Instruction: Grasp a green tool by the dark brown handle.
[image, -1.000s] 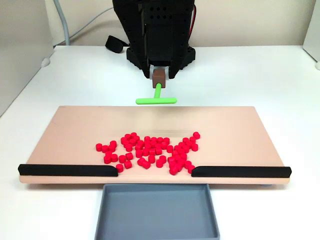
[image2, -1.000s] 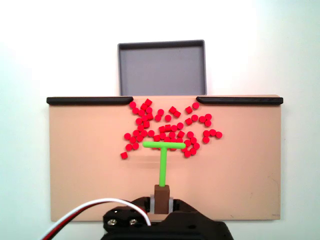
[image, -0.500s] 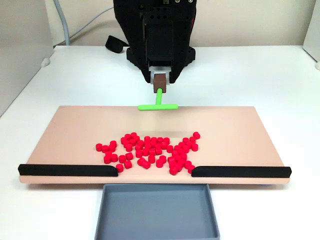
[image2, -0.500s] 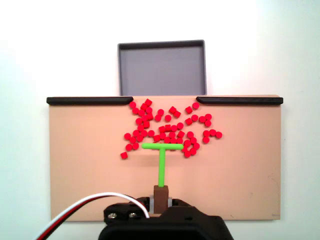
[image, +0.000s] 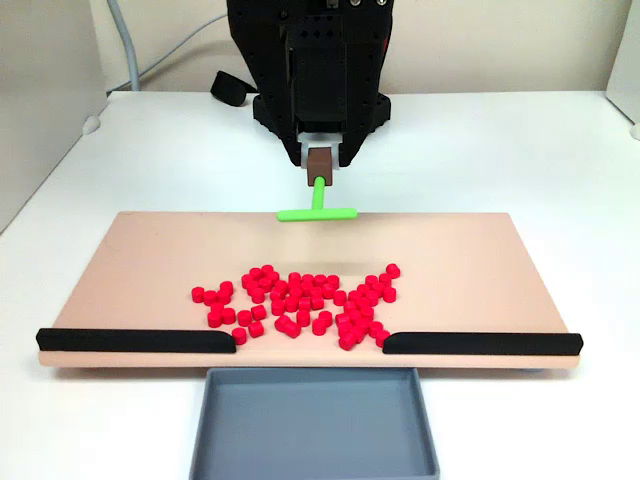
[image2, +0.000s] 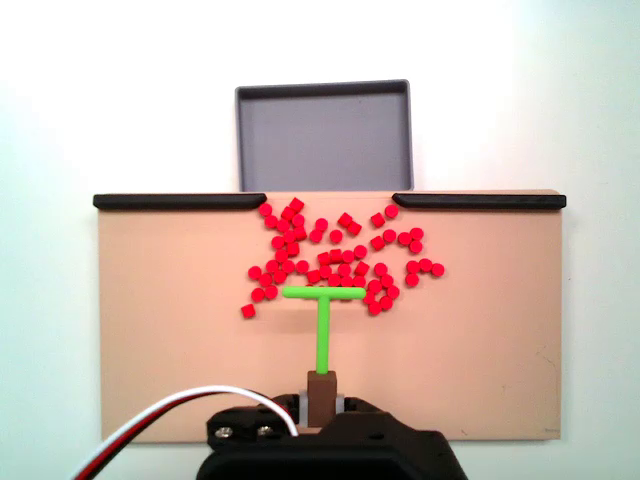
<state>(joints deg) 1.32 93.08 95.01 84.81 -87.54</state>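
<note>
I read the hand (image: 320, 160) as closed on the handle (image: 320, 160): in both fixed views the brown block sits between the two pale fingertips (image2: 303, 405), with a finger against each side. The grasp the task asks for appears to be made.

The tool (image2: 323, 325) projects straight out from the hand. Its long axis is the green stem, which runs from the handle (image2: 321, 392) directly away from the arm toward the tray (image2: 323, 135). The crossbar lies at the far end of the stem, square to it and level.

In a fixed view the tool (image: 317, 203) hangs at the edge of the board (image: 150, 260) on the arm's side, with the crossbar over that edge. I cannot tell whether it touches the board. In the other view the crossbar overlaps the nearest pieces (image2: 335, 255).

The pieces (image: 295, 300) lie beyond the crossbar, between it and the gap in the two bars (image: 135, 340).

Judgement: the stem, the gap and the tray line up ahead of the hand, so a straight push needs no yaw correction.

The surface (image: 500, 140) carries the board.
</note>
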